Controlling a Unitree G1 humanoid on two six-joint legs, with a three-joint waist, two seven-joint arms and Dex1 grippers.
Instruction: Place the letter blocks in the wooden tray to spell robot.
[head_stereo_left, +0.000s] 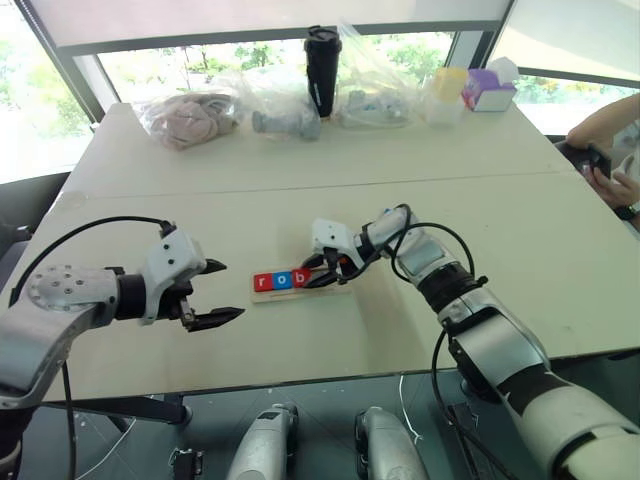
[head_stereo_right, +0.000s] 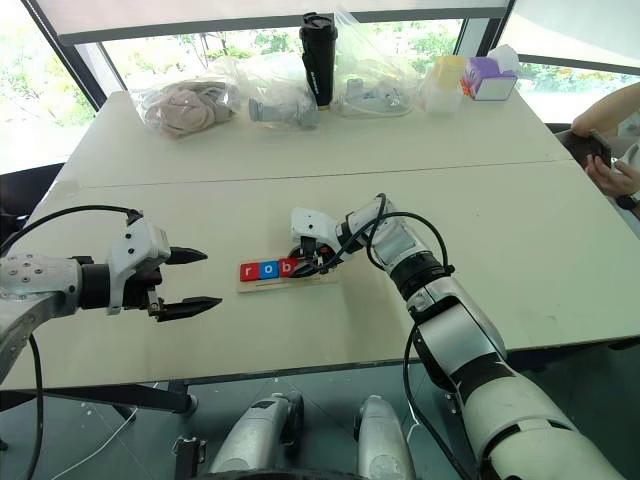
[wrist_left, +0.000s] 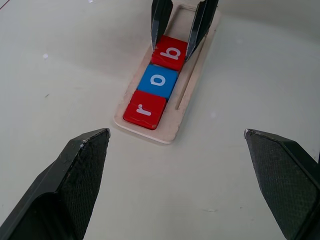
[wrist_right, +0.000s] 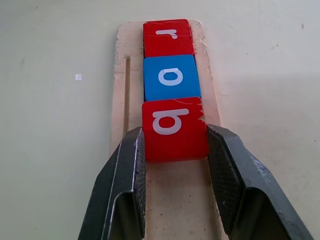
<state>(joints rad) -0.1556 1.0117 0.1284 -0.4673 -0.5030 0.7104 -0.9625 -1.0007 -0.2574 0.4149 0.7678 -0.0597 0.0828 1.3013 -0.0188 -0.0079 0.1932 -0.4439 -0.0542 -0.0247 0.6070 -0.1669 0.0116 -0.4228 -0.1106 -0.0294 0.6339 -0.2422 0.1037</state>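
The wooden tray (wrist_right: 162, 190) lies on the pale surface (head_stereo_left: 300, 180) near its front edge, with three letter blocks in its slot: a red r (wrist_left: 145, 109) at the end, a blue o (wrist_left: 158, 81) touching it, and a red b (wrist_right: 174, 129) touching the o. So the word reads "rob", and the second o and the t are yet to come.

The right hand (wrist_right: 175, 150) is narrowed onto the b, one finger flat on each side of it, the block resting in the slot. The step in hand looks like seating and letting go of the b. To do it well, keep the b pressed flush to the o, then spread the fingers evenly so neither drags the block askew, and lift straight back along the tray toward its empty end.

The left hand (head_stereo_left: 212, 293) hangs wide and empty at about nine o'clock from the tray, apart from it. It is best kept clear of the tray's near end.
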